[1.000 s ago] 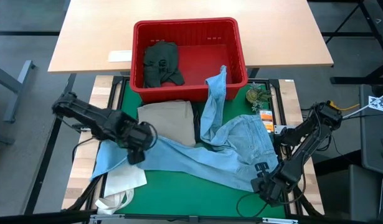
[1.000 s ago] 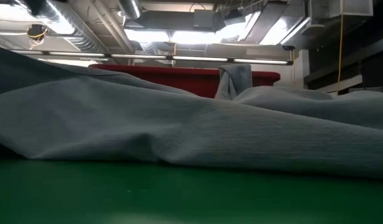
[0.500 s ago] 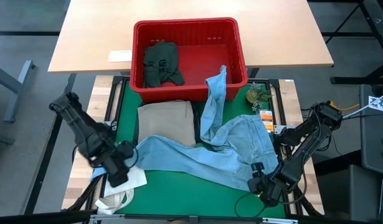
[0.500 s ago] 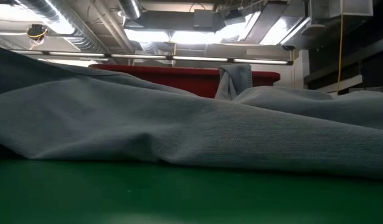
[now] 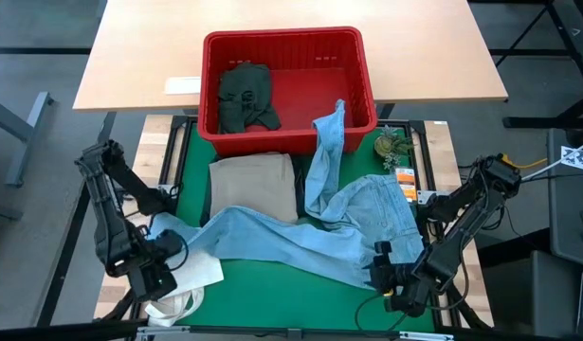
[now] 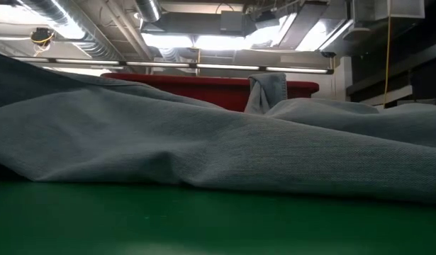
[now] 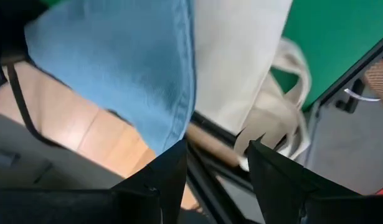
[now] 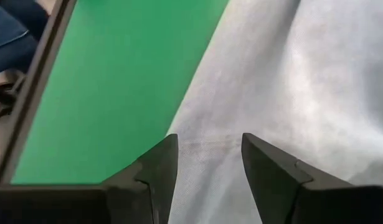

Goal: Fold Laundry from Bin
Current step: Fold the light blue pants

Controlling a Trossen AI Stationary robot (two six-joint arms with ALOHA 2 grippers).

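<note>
The red bin (image 5: 282, 36) stands at the far side with a dark green piece (image 5: 245, 95) inside. Light blue jeans (image 5: 300, 242) lie spread across the green mat, one leg (image 5: 329, 128) draped over the bin's near rim. Folded khaki trousers (image 5: 253, 185) lie beside them. The end of the jeans' other leg lies at the left, part of it over the wooden edge. My left gripper (image 5: 156, 278) hovers open above the white tote (image 7: 241, 68) at the near left corner. My right gripper (image 8: 210, 152) stands open over the jeans' near right edge.
A wooden table (image 5: 139, 57) carries the bin's far part. A small plant-like object (image 5: 393, 145) and an orange tag (image 5: 405, 175) lie at the mat's right edge. Black frame rails (image 5: 177, 142) border the mat. In the low view the jeans (image 6: 203, 149) hide most of the table.
My left gripper has swung from above the jeans' left leg end toward the table's near left corner, rolling as it went, and now hangs over the tote. My right gripper has tipped and turned its fingers a little toward the table's left. The jeans lie as before.
</note>
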